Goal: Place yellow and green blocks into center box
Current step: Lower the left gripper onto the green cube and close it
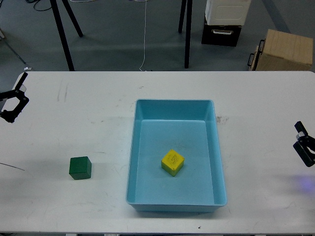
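Note:
A green block (80, 167) sits on the white table (74, 123) at the left, apart from both grippers. A yellow block (172, 162) lies inside the blue center box (174, 202), near its middle. My left gripper (12, 103) shows only as a dark finger part at the left edge, well above and left of the green block. My right gripper (305, 149) shows partly at the right edge, far from the box. Neither holds anything that I can see.
Beyond the table's far edge stand black tripod legs (64, 34), a black case with a white box on it (222, 24) and a cardboard box (283, 50). A thin cable (10, 166) lies at the left edge.

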